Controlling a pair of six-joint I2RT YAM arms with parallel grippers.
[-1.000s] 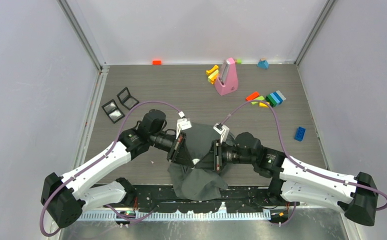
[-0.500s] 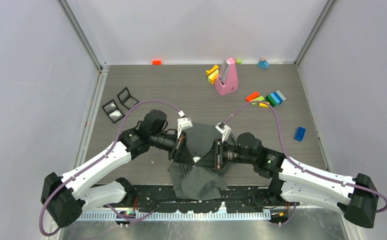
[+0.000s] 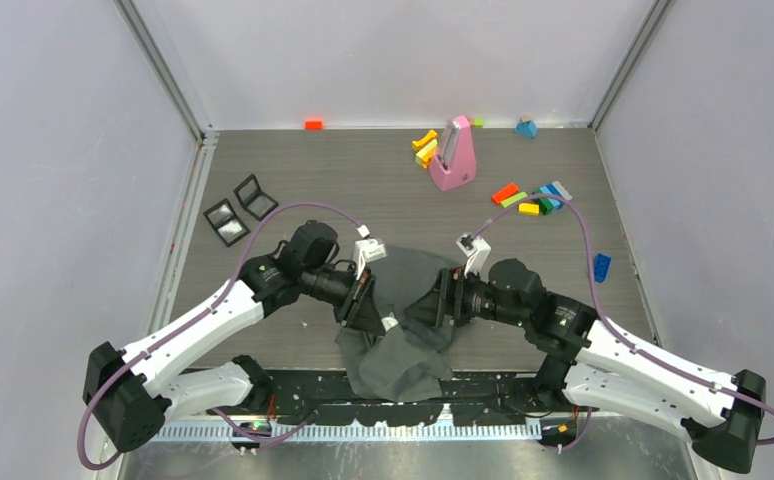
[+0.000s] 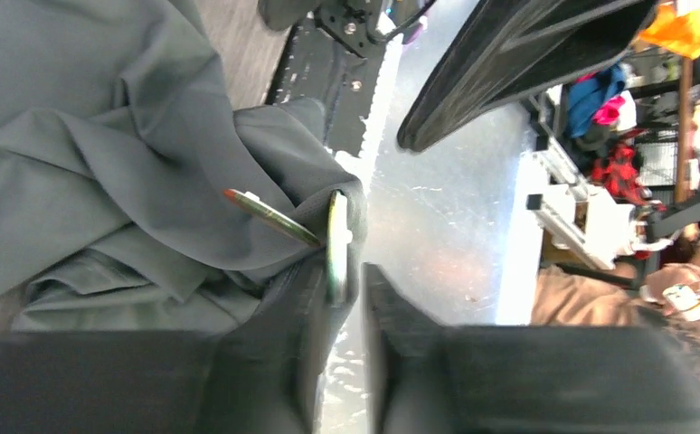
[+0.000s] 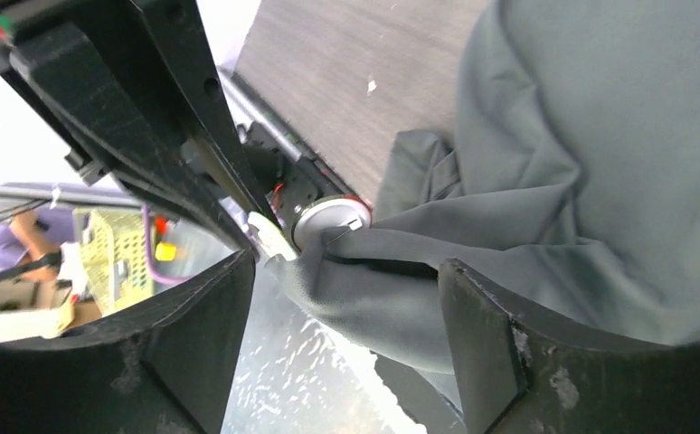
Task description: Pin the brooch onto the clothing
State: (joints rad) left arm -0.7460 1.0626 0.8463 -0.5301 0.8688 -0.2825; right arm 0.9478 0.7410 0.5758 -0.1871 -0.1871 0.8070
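Near tabletop [image 3: 363,170] edge: left claw [image 4: 346,276] clenched on brooch [image 4: 336,240] and T-shirt [image 4: 102,136] fold; right claw [image 5: 345,269] spread open astride that fold.

- a robot lab: two robot arms [image 3: 203,325] are bolted to the near edge of a grey table [image 3: 383,170].
- plain white walls [image 3: 63,150] and metal posts [image 3: 163,70] box it in.
- toy blocks [image 3: 538,198] lie on it.
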